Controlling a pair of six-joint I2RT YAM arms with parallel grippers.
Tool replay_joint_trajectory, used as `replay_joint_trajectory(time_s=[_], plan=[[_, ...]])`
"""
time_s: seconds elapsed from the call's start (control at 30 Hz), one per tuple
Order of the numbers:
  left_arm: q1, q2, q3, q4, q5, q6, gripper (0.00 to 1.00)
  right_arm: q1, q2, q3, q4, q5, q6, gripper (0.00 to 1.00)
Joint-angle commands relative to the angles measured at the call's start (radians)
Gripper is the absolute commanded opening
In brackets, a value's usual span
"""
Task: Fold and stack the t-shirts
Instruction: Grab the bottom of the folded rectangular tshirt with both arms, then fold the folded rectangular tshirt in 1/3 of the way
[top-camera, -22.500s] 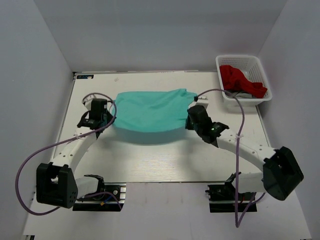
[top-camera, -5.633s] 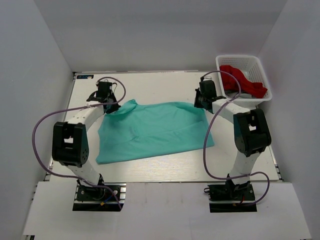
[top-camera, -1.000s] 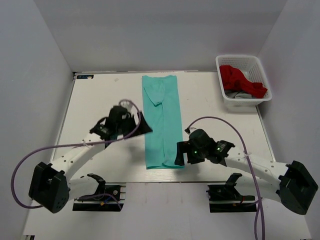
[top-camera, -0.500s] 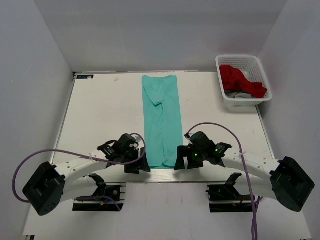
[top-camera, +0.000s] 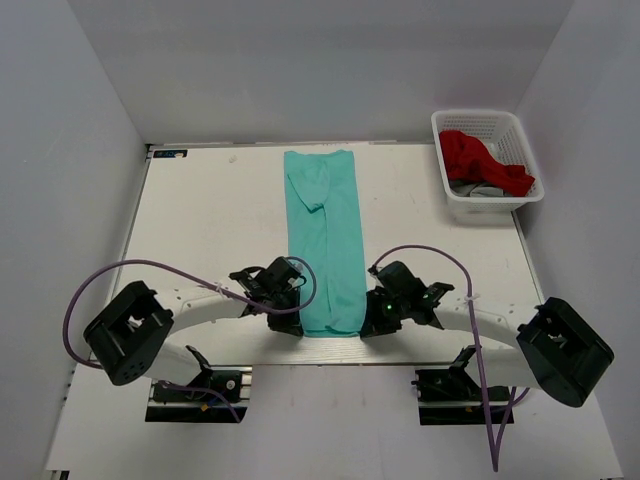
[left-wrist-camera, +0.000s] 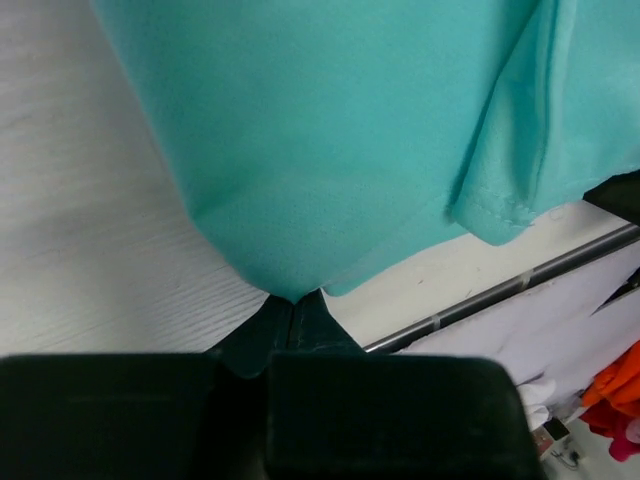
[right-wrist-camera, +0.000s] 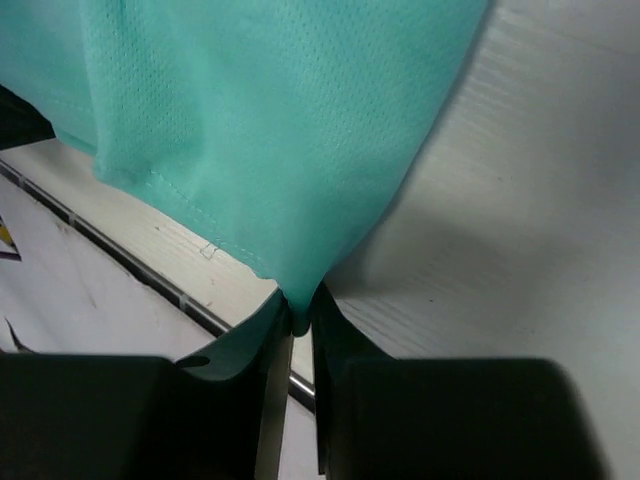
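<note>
The teal-green t-shirt (top-camera: 325, 240) lies as a long narrow strip down the middle of the table, from the far edge to the near edge. My left gripper (top-camera: 291, 322) is shut on its near left corner (left-wrist-camera: 290, 290). My right gripper (top-camera: 367, 322) is shut on its near right corner (right-wrist-camera: 300, 300), a pinch of cloth between the jaws. Both grippers sit low at the table's near edge. The red t-shirt (top-camera: 480, 162) lies crumpled in the white basket (top-camera: 455, 200) at the far right.
The basket also holds some grey cloth (top-camera: 478, 189). The table's near edge with a metal rail (left-wrist-camera: 500, 290) runs just behind both grippers. Grey walls enclose the table on three sides. Purple cables (top-camera: 160, 268) loop over both arms.
Both grippers have come in to the teal shirt's near corners and shut on them. The left arm swung from mid-table down to the near edge. The shirt itself lies as before.
</note>
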Motion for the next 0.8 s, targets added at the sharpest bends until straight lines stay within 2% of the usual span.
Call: replay_joint_trajectory(time_s=[0.0,0.03,0.27,0.37,0.4,0.6,0.77], plan=[[-0.004,0.040,0.016,-0.028,-0.137,0.038,0.00,-0.010,0.008,0.007,0.007,0.068,-0.005,0.04],[-0.004,0.040,0.027,-0.040,-0.151,0.038,0.00,-0.012,-0.003,0.016,0.016,0.077,0.000,0.00],[-0.004,-0.061,0.104,-0.058,-0.232,0.080,0.00,-0.012,-0.035,0.097,0.043,0.126,-0.127,0.00],[0.017,-0.061,0.156,-0.045,-0.243,0.089,0.00,-0.012,-0.018,0.169,0.031,0.207,-0.155,0.00],[0.017,-0.061,0.180,-0.035,-0.298,0.089,0.00,-0.018,-0.003,0.201,0.027,0.255,-0.157,0.00],[0.057,0.014,0.361,-0.100,-0.442,0.046,0.00,-0.058,0.080,0.405,0.013,0.378,-0.175,0.00],[0.152,0.141,0.510,-0.124,-0.442,0.070,0.00,-0.115,0.210,0.563,-0.019,0.390,-0.230,0.00]])
